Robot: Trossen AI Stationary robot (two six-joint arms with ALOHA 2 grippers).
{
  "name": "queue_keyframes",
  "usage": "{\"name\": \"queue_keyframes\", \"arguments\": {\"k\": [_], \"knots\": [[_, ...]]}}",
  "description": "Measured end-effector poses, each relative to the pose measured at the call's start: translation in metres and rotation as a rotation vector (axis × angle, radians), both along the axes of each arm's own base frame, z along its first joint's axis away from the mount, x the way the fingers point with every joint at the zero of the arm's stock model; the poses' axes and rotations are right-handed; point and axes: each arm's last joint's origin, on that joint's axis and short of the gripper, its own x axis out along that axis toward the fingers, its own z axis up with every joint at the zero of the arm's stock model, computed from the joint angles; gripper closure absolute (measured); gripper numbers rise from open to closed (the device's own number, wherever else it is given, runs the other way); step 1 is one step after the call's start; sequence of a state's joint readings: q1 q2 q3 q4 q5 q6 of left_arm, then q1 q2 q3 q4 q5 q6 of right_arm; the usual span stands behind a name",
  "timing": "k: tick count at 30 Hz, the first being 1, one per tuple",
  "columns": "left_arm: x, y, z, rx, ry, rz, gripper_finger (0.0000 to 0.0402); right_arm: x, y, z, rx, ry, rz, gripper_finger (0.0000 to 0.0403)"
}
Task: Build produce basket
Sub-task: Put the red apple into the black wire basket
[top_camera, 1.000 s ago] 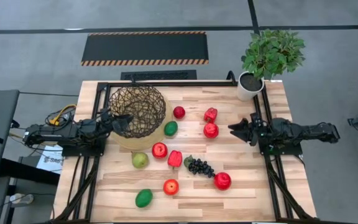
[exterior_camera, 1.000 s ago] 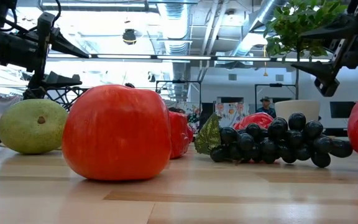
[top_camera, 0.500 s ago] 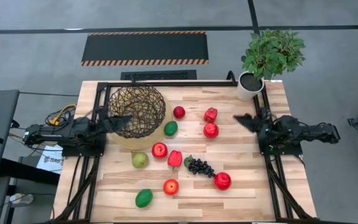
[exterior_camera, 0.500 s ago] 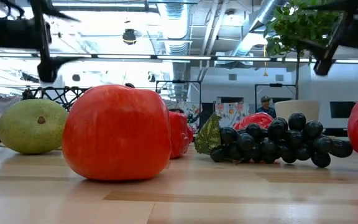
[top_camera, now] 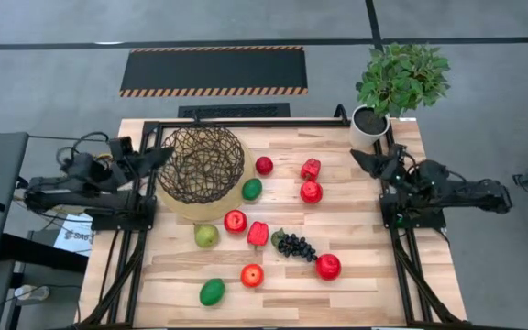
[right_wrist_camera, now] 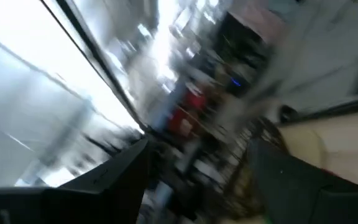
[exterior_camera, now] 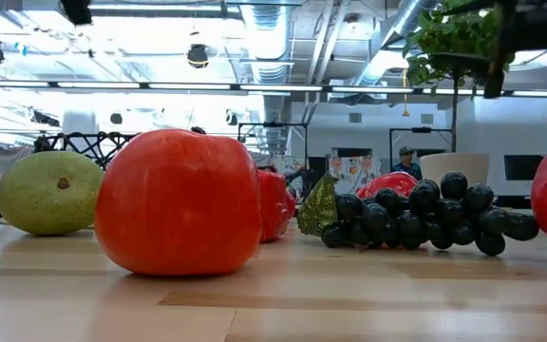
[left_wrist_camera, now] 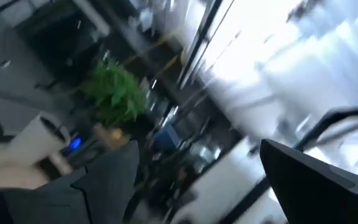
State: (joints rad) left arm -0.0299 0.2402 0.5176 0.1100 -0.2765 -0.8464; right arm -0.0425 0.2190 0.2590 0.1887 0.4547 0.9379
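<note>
Your basket [top_camera: 203, 165] sits empty at the back left of the desk [top_camera: 365, 275], every piece of produce outside it. A green oval [top_camera: 252, 189] lies just beside its rim; a small red apple [top_camera: 264, 165], a red pepper [top_camera: 311, 169] and another apple [top_camera: 311, 192] sit to its right. Nearer the front lie an apple [top_camera: 236, 221], a pear [top_camera: 206, 236], a second pepper [top_camera: 258, 233], the grapes [top_camera: 295, 246], two more apples [top_camera: 328, 266] [top_camera: 252, 275] and a green oval [top_camera: 212, 291]. Your left hand [top_camera: 159, 157] hovers by the basket's left rim, fingers apart, holding nothing. Your right hand [top_camera: 363, 159] hangs near the potted plant [top_camera: 394, 84], fingers seemingly apart too, though the wrist view is smeared. By the look of it, the whole job remains.
</note>
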Motion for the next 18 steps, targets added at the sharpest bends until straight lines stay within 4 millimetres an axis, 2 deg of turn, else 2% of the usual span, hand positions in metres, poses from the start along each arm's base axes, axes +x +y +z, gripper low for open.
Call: {"name": "queue_keyframes", "arguments": {"k": [4,8,13,18], "knots": [[0.001,-0.002,0.033,0.028,0.242,-0.081,0.0077,0.024,0.002,0.03,-0.021,0.288,0.09,0.0111],[0.002,-0.003,0.055,0.056,0.446,-0.11,0.0077,0.057,0.004,0.053,-0.094,0.625,0.225,0.0111],[0.001,-0.003,0.072,0.123,0.525,-0.103,0.0077,0.096,0.003,0.064,-0.193,1.034,0.325,0.0111],[-0.001,-0.003,0.074,0.131,0.52,-0.101,0.0077,0.119,0.002,0.057,-0.202,1.394,0.403,0.0111]]}}
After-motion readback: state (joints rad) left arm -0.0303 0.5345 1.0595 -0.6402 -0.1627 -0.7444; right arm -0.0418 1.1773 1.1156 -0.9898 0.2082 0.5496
